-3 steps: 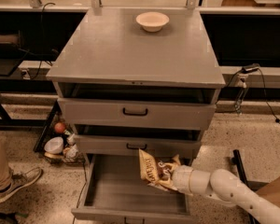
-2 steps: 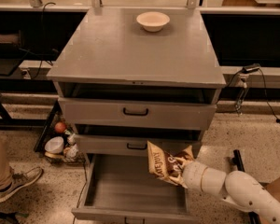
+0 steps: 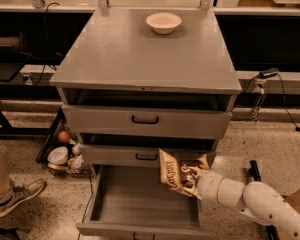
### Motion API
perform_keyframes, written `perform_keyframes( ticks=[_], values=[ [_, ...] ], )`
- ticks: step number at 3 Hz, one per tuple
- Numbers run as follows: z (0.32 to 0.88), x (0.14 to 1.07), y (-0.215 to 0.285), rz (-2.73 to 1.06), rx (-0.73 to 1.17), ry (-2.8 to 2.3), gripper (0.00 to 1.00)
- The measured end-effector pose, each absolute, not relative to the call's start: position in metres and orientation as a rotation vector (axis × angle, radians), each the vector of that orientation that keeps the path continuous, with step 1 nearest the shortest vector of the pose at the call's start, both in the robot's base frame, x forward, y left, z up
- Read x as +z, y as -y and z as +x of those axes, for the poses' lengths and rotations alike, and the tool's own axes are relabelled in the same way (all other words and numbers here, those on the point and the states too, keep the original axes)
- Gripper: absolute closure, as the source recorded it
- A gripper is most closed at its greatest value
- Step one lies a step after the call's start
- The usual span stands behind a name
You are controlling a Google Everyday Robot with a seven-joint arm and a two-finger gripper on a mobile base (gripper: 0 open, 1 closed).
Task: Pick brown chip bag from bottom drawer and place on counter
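The brown chip bag, dark brown with tan-yellow edges and white lettering, hangs in the air above the right side of the open bottom drawer, just in front of the middle drawer. My gripper is shut on the bag's right side; the white arm reaches in from the lower right. The drawer's flat floor is bare. The grey counter tops the cabinet above.
A small white bowl sits near the back of the counter. Two upper drawers with black handles stand slightly open. A wire basket of items sits left of the cabinet. A person's leg and shoe are at the lower left.
The gripper has lifted the chip bag up out of the bottom drawer and slightly to the right, to the level of the middle drawer's front.
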State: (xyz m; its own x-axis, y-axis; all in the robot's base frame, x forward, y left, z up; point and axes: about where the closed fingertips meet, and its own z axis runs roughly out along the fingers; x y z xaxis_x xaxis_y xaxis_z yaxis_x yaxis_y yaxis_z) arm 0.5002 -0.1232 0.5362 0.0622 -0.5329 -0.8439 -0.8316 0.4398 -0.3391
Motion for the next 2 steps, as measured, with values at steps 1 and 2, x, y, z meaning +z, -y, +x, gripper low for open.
perform_keyframes(
  ticks=[1,2],
  values=[
    [0.513,0.578,0.149,-1.257,0.204,-1.542,1.0],
    [0.525,0.641,0.173,-1.311,-0.006,-1.452,1.0]
  ],
)
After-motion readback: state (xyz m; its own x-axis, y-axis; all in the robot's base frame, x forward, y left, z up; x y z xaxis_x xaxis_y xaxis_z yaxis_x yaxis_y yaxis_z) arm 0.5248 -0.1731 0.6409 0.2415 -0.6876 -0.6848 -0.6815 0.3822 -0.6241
